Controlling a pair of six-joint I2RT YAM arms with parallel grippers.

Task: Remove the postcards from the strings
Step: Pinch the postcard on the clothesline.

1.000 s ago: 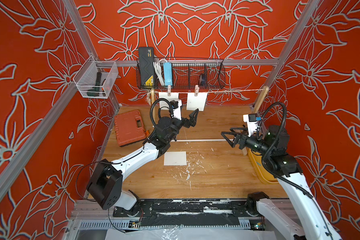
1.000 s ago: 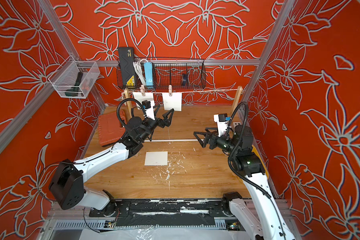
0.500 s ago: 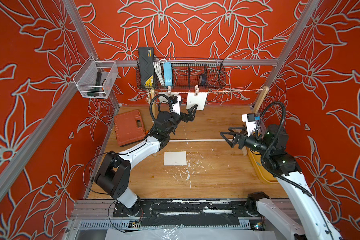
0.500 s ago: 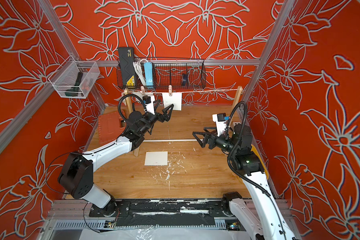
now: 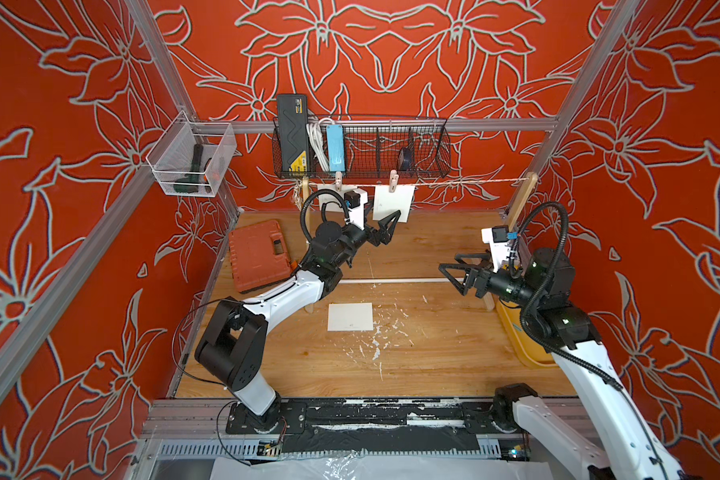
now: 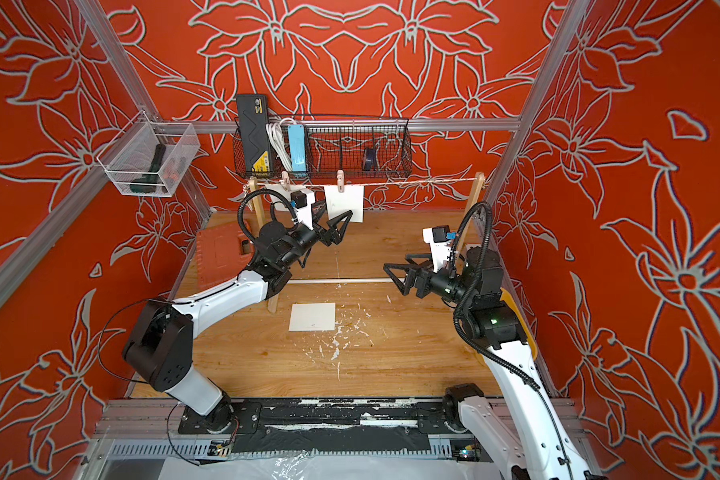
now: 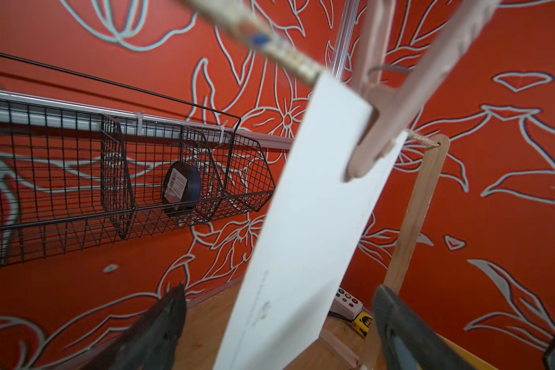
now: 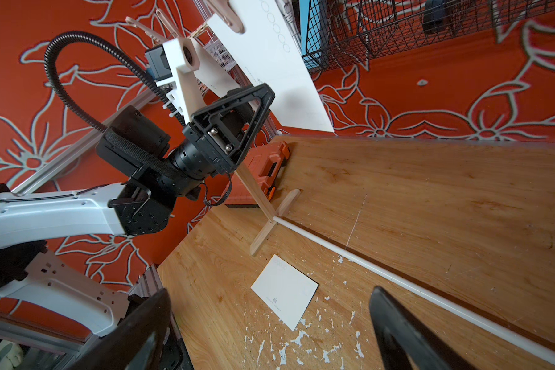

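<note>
Top views: I'm seeing a paint-flecked worktop (image 5: 433, 353), red floral walls (image 5: 391, 62), left fingers (image 5: 393, 217) and right fingers (image 5: 443, 268) gaping wide (one postcard (image 5: 329, 198) half-hidden).

Red walls (image 5: 391, 50) patterned with white flower outlines, framed by silver rails (image 5: 495, 124). Black wire basket (image 5: 429, 153) hung at the back, clear bin (image 5: 223, 162) on a side wall. Below, scuffed wooden floor (image 5: 433, 361) flecked with white, evenly lit.
</note>
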